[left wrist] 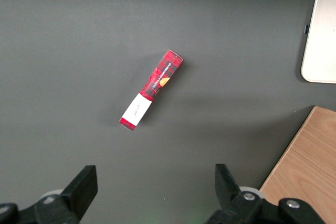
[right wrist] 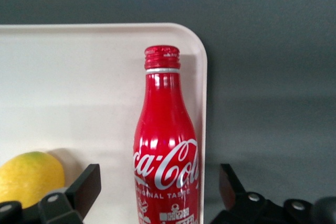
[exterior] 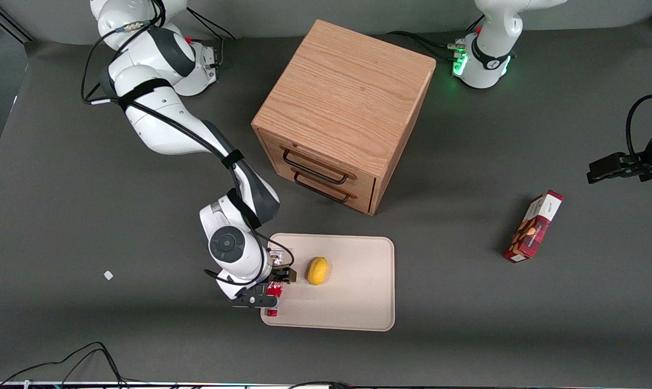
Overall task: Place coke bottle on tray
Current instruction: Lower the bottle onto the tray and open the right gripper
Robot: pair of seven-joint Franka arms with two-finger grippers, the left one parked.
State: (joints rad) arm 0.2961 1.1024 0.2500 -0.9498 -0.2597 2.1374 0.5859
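Note:
The coke bottle [exterior: 273, 299], red with white script, lies on the cream tray [exterior: 358, 302] along its rim at the working arm's end, cap toward the front camera and close to the tray's rounded corner. My right gripper [exterior: 270, 289] is over the bottle's body. In the right wrist view the bottle [right wrist: 165, 145] lies between the two black fingers [right wrist: 86, 182], with a gap on each side, so the gripper [right wrist: 160, 187] is open and not touching it. The tray [right wrist: 79, 77] shows under the bottle.
A yellow lemon [exterior: 318, 270] lies on the tray beside the gripper and shows in the right wrist view [right wrist: 29, 177]. A wooden drawer cabinet [exterior: 342, 108] stands farther from the front camera. A red snack box [exterior: 534, 226] lies toward the parked arm's end.

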